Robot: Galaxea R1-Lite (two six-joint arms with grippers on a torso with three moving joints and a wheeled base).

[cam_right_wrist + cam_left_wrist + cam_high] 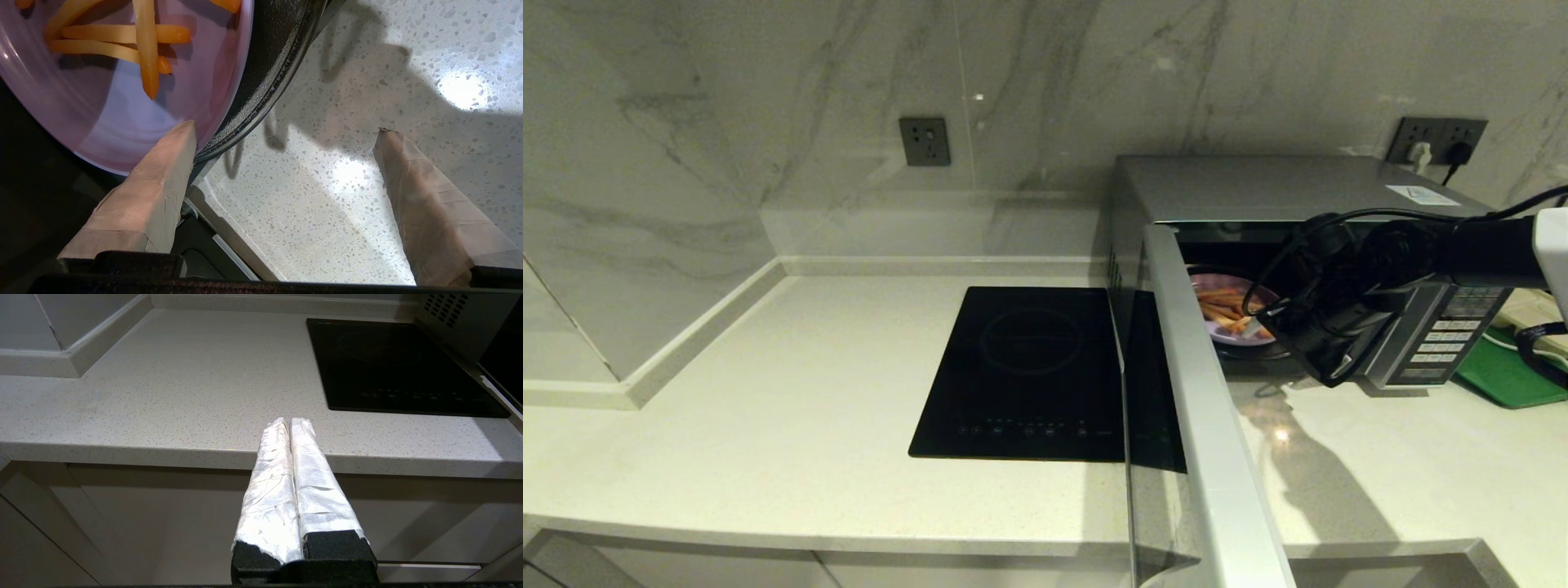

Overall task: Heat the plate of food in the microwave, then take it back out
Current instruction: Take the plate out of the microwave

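Right wrist view: the right claw (286, 130) hangs spread wide and empty at the mouth of the microwave (1282, 192), whose door stands swung out. One taped finger overlaps the near rim of the plate of food (122, 106), the other sits over the speckled counter (347, 183). The plate, smooth lilac with slim orange sticks, rests on the dark turntable inside, at roughly 11 o'clock from the claw. The left claw (290, 422), clenched and empty, idles at the counter's front edge.
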